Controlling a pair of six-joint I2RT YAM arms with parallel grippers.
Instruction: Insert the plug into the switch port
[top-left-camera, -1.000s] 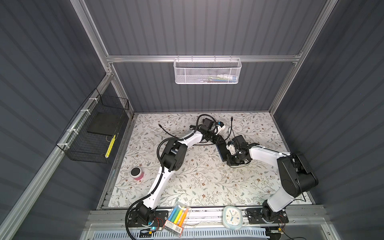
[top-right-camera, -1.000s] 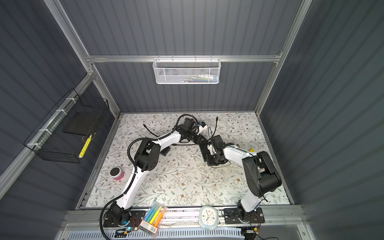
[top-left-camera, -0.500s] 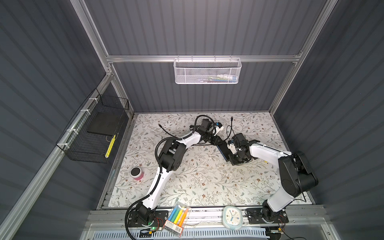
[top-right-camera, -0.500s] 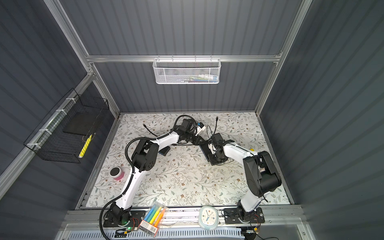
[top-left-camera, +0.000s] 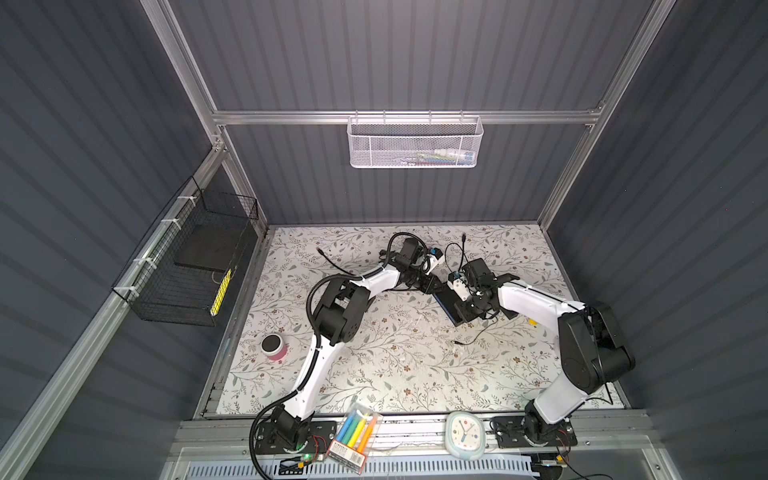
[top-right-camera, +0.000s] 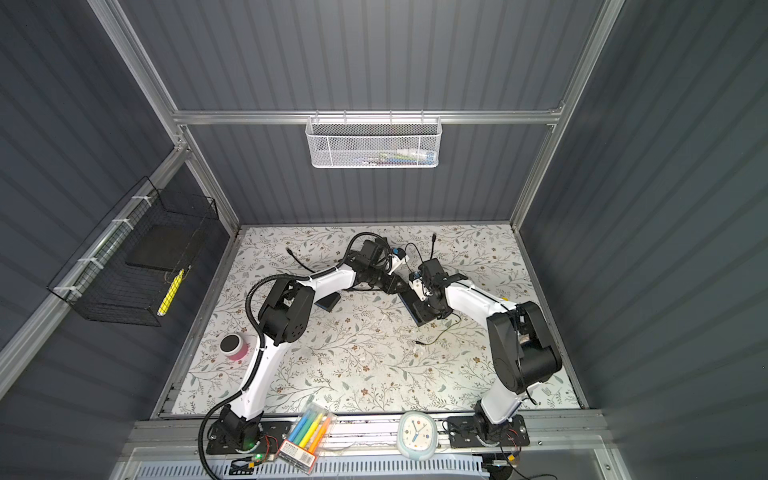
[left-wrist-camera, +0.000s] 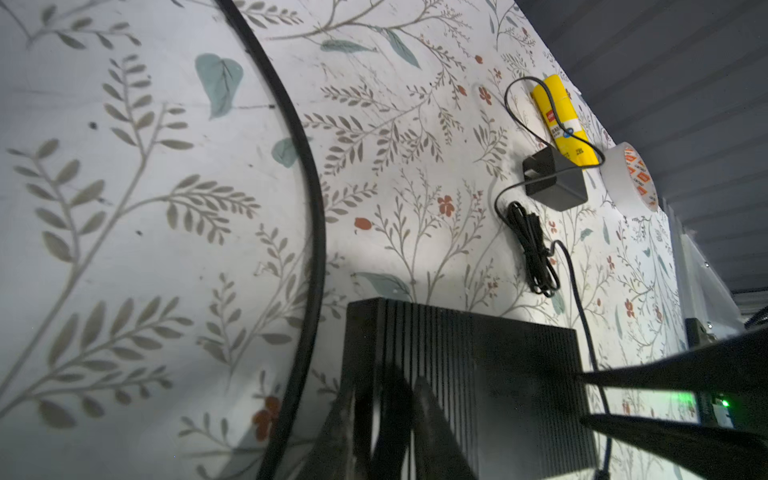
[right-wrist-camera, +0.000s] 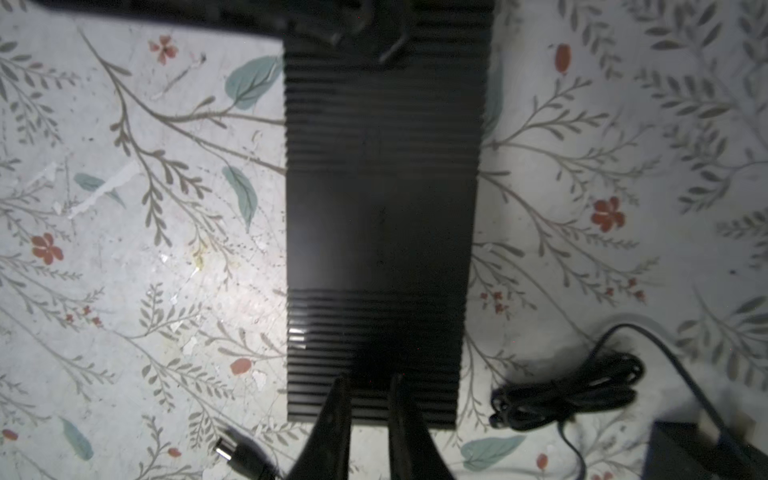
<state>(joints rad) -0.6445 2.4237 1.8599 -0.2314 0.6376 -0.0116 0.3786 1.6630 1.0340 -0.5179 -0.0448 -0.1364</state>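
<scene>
Both top views: floral mat (top-left-camera: 374, 374) in grey ribbed booth, open room toward front edge; white mesh basket (top-left-camera: 415, 143) on back wall. The switch (top-left-camera: 446, 300) lies mid-mat, L gripper (top-left-camera: 430, 286) at its back end, R gripper (top-left-camera: 465, 311) at its front end; plug (top-left-camera: 454, 342) loose on mat nearby. L wrist: jaws narrow over switch end, grip can't tell; tape roll (left-wrist-camera: 631, 174) and yellow tube (left-wrist-camera: 561, 120) near mat edge, print unreadable. R wrist: jaws slightly apart, nothing btwn; plug beside switch corner.

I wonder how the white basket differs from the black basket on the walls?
The white basket is fine mesh on the back wall; the black basket is open wire grid on the left wall. The white basket holds small pale items; the black basket a dark slab. Both hang on rails.
</scene>
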